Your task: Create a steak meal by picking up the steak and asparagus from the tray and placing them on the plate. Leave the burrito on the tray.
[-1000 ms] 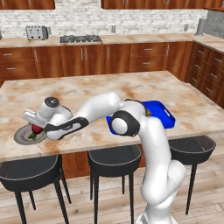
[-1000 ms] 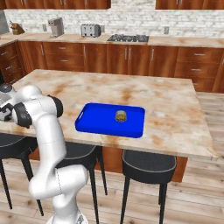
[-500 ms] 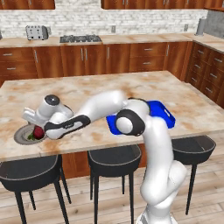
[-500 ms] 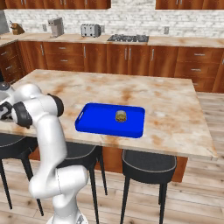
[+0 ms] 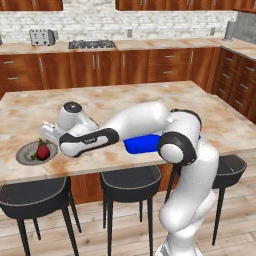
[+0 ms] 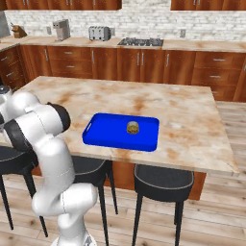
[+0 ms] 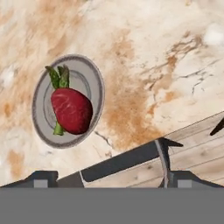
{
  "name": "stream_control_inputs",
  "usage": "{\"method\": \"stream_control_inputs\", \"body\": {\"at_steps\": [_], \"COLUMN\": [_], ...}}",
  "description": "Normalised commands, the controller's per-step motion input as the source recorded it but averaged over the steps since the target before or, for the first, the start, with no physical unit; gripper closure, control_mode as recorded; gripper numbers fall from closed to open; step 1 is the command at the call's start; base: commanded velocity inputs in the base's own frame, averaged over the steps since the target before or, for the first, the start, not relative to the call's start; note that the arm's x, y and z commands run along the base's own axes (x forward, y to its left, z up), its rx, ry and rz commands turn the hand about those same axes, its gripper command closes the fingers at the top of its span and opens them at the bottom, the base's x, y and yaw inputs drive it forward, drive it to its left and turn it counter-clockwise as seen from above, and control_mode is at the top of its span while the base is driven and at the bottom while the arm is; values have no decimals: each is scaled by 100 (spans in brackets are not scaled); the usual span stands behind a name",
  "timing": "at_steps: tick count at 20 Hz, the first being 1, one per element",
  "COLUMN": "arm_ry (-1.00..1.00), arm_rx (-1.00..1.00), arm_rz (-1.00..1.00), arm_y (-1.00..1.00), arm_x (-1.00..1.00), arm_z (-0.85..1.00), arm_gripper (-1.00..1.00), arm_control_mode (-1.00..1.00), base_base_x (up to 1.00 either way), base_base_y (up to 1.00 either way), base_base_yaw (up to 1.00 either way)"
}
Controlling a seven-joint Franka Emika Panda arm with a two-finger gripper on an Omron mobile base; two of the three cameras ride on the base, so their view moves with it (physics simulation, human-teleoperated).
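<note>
The round grey plate (image 5: 22, 155) (image 7: 94, 83) lies near the island's front left edge. On it sits the dark red steak (image 5: 43, 151) (image 7: 71, 109), with the green asparagus (image 7: 59, 77) poking out from under it. My gripper (image 5: 46, 136) (image 7: 111, 177) hovers just above and to the right of the plate, open, with nothing between its fingers. The blue tray (image 6: 103, 135) (image 5: 140, 146) lies to the right, partly behind my arm in the left base view. The tan burrito (image 6: 133, 128) rests on the tray.
Dark bar stools (image 5: 132, 177) (image 6: 163, 178) stand under the island's front edge. Past that edge the wooden floor (image 7: 197, 144) shows close to the plate. Bare marble counter (image 6: 144, 98) stretches behind the tray. A toaster (image 5: 42, 36) and cooktop stand on the far counter.
My hand has drawn back up and to the right, away from the plate. Its jaws stay open. Steak and asparagus lie still on the plate.
</note>
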Motion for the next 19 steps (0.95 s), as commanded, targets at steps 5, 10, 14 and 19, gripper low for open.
{"method": "stream_control_inputs", "body": {"at_steps": [5, 10, 14, 19], "arm_ry": [12, 10, 18, 1], "arm_rx": [0, -4, -11, -5], "arm_rz": [-5, 0, 0, 0], "arm_y": [-100, -100, -100, -95], "arm_x": [-61, -42, -48, -34], "arm_z": [54, 92, 67, 2], "arm_gripper": [-100, -100, -100, -100], "arm_control_mode": [-100, -100, -100, -100], "base_base_x": [0, 0, 0, 0], "base_base_y": [0, 0, 0, 0], "base_base_yaw": [0, 0, 0, 0]}}
